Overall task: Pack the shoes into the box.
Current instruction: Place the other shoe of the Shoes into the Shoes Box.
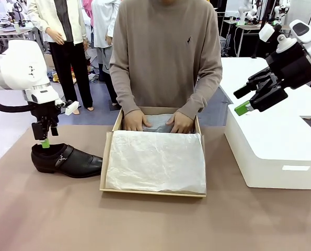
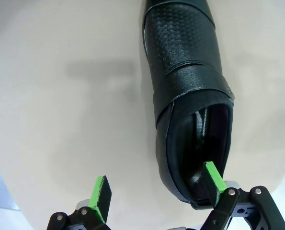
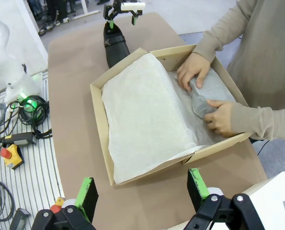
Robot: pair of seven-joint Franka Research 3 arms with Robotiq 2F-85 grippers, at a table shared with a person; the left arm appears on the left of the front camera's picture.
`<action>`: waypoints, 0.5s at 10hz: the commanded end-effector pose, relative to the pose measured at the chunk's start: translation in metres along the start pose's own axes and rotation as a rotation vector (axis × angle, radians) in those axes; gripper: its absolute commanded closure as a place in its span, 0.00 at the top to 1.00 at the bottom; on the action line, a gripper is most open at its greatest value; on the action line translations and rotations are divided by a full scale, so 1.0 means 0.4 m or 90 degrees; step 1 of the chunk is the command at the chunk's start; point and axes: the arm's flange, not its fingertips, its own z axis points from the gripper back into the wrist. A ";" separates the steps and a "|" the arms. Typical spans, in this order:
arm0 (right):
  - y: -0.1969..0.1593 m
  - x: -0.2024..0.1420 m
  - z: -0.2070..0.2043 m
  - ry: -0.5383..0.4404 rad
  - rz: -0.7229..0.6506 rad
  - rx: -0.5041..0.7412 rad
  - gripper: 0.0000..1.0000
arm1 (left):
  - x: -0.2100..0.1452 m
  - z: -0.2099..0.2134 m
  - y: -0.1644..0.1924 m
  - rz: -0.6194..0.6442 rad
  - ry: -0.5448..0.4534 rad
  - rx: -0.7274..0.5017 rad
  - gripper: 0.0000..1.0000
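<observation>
A: Left pincer (image 1: 44, 141), state?

B: Open, gripping nothing. It hangs straight down over the heel end of a black shoe (image 1: 66, 159). In the wrist view one green-padded finger (image 2: 212, 176) sits inside the shoe's opening near the heel; the other finger (image 2: 100, 190) is outside, apart from the shoe's side. The side wall stands between the jaws. Whether the inner pad touches leather, cannot tell.

A: Where is the shoe?

B: Upright on its sole on the brown surface (image 1: 50, 214), just left of the box (image 1: 108, 157), toe pointing toward it. It is outside the box.

A: The box?

B: Mid-surface, open, white tissue paper (image 1: 155, 159) spread across most of the inside. At its far end, a person's hands (image 1: 136, 121) press on a grey paper-wrapped bundle (image 3: 205, 91). Contents of the bundle: cannot tell.

A: Right pincer (image 1: 245, 97)?

B: Open, empty, raised in the air above the white box (image 1: 270, 151) at the right, well apart from the shoe. Its wrist view looks down over the box's near edge.
</observation>
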 end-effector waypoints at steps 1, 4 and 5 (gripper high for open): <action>-0.006 0.003 -0.005 -0.021 0.014 0.007 1.00 | -0.010 -0.010 0.019 -0.012 -0.001 0.010 1.00; -0.006 0.003 -0.005 -0.021 0.014 0.007 1.00 | -0.006 -0.036 0.035 -0.008 -0.005 0.004 1.00; -0.006 0.003 -0.005 -0.021 0.014 0.007 1.00 | -0.004 -0.043 0.039 -0.010 -0.006 0.000 1.00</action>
